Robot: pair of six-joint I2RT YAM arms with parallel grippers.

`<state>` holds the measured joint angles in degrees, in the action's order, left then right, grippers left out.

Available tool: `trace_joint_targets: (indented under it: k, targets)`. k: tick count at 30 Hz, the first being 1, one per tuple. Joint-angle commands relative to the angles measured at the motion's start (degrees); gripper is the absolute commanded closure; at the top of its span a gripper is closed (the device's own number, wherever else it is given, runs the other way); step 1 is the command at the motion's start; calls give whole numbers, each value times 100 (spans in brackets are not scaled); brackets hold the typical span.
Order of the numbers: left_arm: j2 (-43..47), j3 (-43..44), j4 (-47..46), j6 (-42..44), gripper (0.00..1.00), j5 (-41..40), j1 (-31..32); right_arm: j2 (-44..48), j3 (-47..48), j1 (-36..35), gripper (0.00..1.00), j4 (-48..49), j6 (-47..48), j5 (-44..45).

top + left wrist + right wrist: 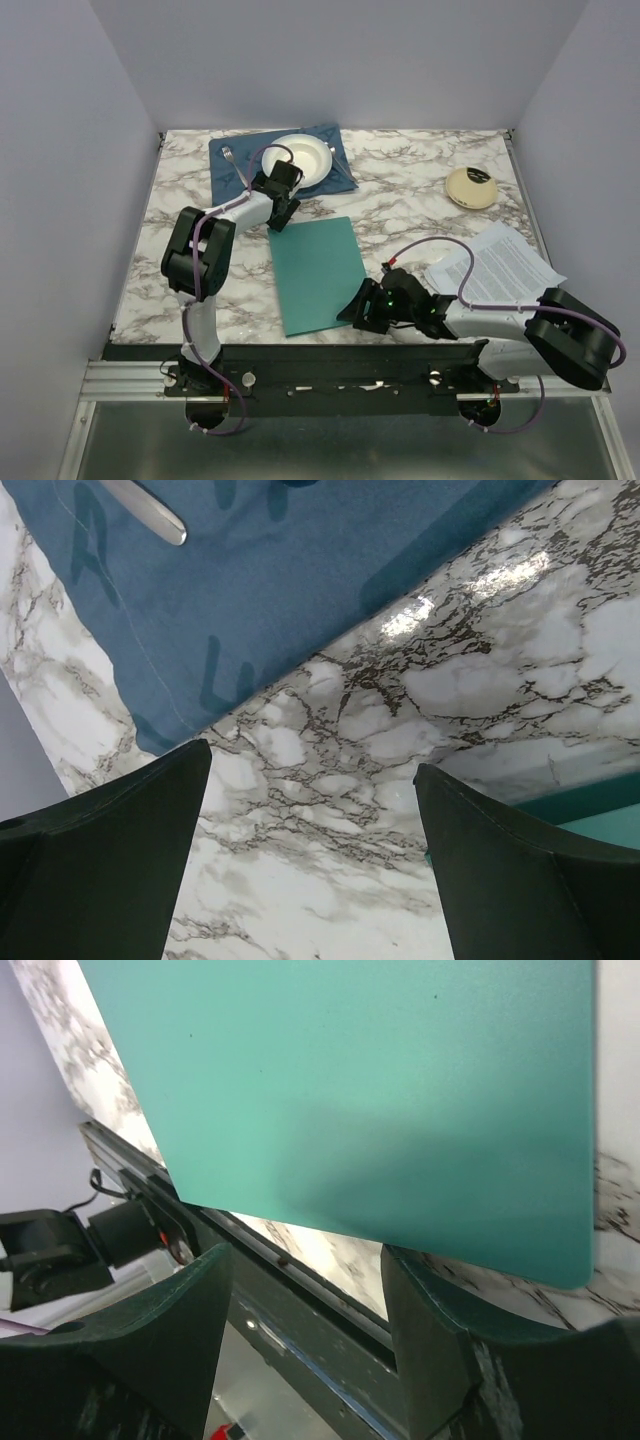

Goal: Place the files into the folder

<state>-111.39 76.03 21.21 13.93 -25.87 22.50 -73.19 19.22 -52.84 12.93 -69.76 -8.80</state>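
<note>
The teal folder (318,272) lies flat and closed in the middle of the marble table. The files (495,262), white printed sheets, lie at the right, partly under the right arm's cable. My left gripper (283,215) is open and empty, low over the marble by the folder's far left corner. In the left wrist view (312,758) only marble lies between its fingers, and a strip of the folder (610,815) shows at the right. My right gripper (358,305) is open at the folder's near right corner. In the right wrist view (308,1252) the folder (380,1090) fills the top, its edge just above the right finger.
A dark blue placemat (280,160) at the back carries a white bowl (302,158) and a fork (232,160). It also shows in the left wrist view (280,580). A cream round object (471,186) sits at the back right. The black front rail (330,355) borders the table.
</note>
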Motion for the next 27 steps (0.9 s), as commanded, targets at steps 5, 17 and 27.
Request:
trace_joint_targets:
  k: [5,17,27]
  targets:
    - [-278,-88,-179,127,1,-156,0,163,-287,-33,31,-263,-460,721]
    - [486,-1335,-276,400,4,152,0,393,-323,300,31,-801,-574,1539]
    - [1251,-2145,93,286,5,442,0,454,63,960,33,-818,-170,1355]
